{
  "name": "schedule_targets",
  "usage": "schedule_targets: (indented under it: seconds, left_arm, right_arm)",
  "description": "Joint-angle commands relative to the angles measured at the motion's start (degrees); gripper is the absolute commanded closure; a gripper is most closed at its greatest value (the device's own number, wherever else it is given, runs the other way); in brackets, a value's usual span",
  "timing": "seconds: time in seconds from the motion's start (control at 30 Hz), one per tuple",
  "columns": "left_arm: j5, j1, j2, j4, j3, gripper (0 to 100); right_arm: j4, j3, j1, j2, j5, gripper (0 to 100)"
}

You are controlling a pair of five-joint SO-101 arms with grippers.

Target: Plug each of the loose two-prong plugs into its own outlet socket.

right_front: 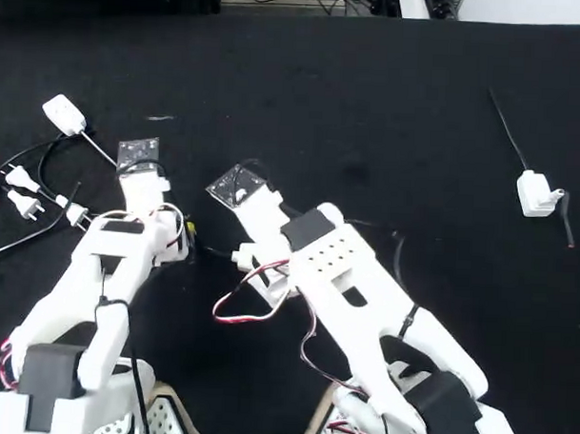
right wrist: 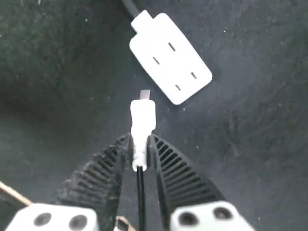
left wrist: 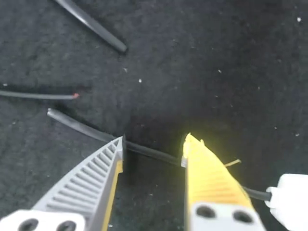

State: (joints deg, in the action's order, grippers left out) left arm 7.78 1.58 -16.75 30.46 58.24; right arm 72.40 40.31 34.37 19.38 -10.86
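Your left gripper (left wrist: 153, 144) is tipped down, low over the tabletop (left wrist: 216, 57), fingers (left wrist: 91, 178) apart, straddling a black cable (left wrist: 82, 126). Your right gripper (right wrist: 140, 144) is likewise nose-down w/ fingers (right wrist: 173, 168) clamped on a white plug (right wrist: 143, 118). Prongs point twd the outlet socket (right wrist: 171, 57), just beside it, not touching.

The table (right_front: 370, 96) is covered in matte black cloth. At ten o'clock on it lies a white oblong outlet block (right_front: 63, 114). Around nine o'clock, small white two-prong plugs (right_front: 24, 205) lie among thin black rubber cables (left wrist: 82, 126). At three o'clock sits a white boxy plastic adapter (right_front: 533, 192), with a thin black wire (right_front: 507, 129) running toward two o'clock. A flat white socket strip (right wrist: 171, 57) with two slot pairs lies face up.
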Motion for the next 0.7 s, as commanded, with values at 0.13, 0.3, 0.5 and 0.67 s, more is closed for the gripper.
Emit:
schedule_targets:
  seconds: [0.13, 0.3, 0.5, 0.67]
  left_arm:
    - [-6.07, -1.63, 0.18, 12.75, -6.55, 79]
    - [-6.24, -1.63, 0.18, 15.38, -6.73, 79]
    - [-10.29, -2.15, -3.43, 20.66, -5.85, 79]
    - [-10.37, -4.35, -10.46, 20.66, -1.27, 79]
  right_arm:
    - [-9.32, 2.68, -6.33, -0.04, 0.62, 98.8]
    - [-10.46, 2.51, -9.05, 0.04, 0.62, 98.8]
    - [-9.05, 2.59, -9.32, 0.04, 0.18, 98.8]
    - [-3.25, 0.48, -13.27, 1.45, 0.09, 98.8]
